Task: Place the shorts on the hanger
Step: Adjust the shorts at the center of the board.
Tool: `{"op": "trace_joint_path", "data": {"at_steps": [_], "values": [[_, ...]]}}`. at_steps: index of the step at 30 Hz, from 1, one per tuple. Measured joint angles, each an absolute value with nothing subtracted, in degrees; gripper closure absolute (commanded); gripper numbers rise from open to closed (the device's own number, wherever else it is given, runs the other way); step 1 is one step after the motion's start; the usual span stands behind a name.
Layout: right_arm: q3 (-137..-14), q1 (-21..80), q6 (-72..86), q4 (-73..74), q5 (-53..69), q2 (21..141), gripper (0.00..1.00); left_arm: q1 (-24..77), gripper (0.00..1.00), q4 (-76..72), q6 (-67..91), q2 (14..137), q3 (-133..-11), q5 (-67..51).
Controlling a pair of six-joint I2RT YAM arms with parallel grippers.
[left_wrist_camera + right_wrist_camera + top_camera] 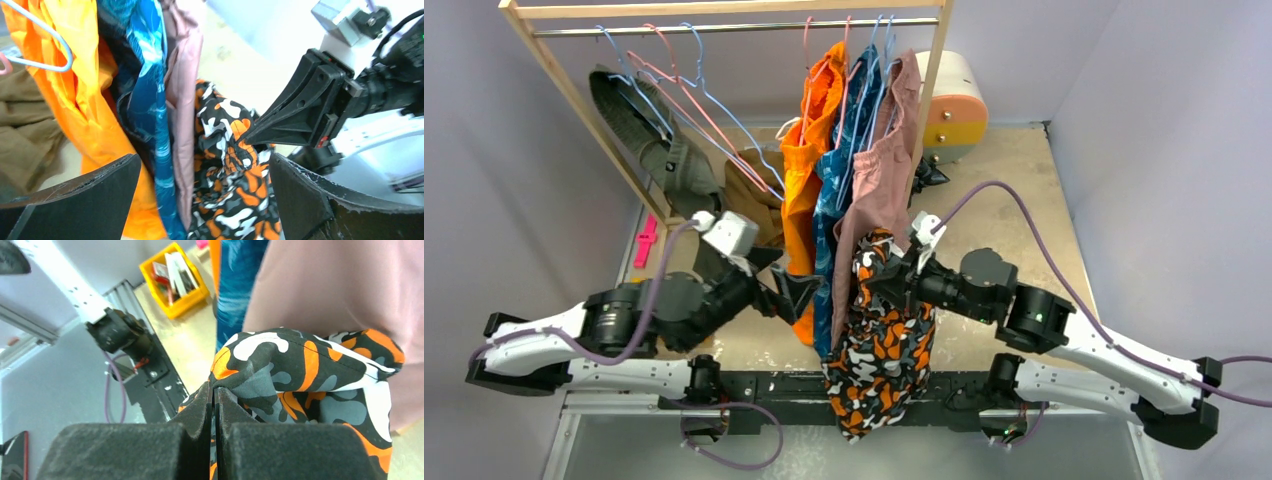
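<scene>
Hard to see much of the grip itself. In the right wrist view the right gripper (215, 410) is clenched on a bunched fold of the shorts (884, 350), and the fabric swallows the fingertips, so I can't tell if any wire is in that fold. The top of the shorts is partly in front of the dusty-pink shorts (879, 170), and the rest hangs down past the desk's (1024, 200) near edge, covering part of the arm bases. The left gripper (799, 293) is spread wide with nothing in it, just beside the orange shorts (809, 150) and pointing at the camo print. The rack is crowded: orange, a blue patterned garment (849, 130) and pink hang packed together. A bare light-blue hanger (734, 126) hangs further left, tangled among pink-red ones, so which is which gets blurry. An olive garment (649, 130) and a brown one (749, 185) sit lower left.
</scene>
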State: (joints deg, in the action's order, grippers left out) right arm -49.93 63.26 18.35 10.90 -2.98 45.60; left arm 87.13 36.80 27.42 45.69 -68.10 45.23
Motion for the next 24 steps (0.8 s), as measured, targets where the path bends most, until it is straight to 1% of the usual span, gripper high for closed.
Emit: {"op": "trace_joint_path", "data": {"at_steps": [3,5,7,14,18,24], "values": [[-52.1,63.3,18.3,10.7,0.1,43.7,1.00,87.1,0.00,34.3,27.3,42.1,-68.1,41.9],[-54.2,63.3,18.3,10.4,1.5,43.4,1.00,87.1,0.05,33.3,26.9,42.4,-68.8,39.0],[-56.8,63.3,18.3,9.8,2.9,43.4,1.00,87.1,0.09,33.4,26.0,44.3,-69.9,35.5],[-60.1,63.3,20.0,7.9,5.8,43.0,1.00,87.1,0.10,35.2,21.6,54.7,-73.7,25.7],[-60.1,63.3,21.2,7.8,5.8,43.1,1.00,87.1,0.11,36.9,19.2,55.2,-73.7,24.0],[-59.8,63.3,22.6,7.7,5.8,43.1,1.00,87.1,0.15,39.0,16.6,54.0,-75.3,25.1]]}}
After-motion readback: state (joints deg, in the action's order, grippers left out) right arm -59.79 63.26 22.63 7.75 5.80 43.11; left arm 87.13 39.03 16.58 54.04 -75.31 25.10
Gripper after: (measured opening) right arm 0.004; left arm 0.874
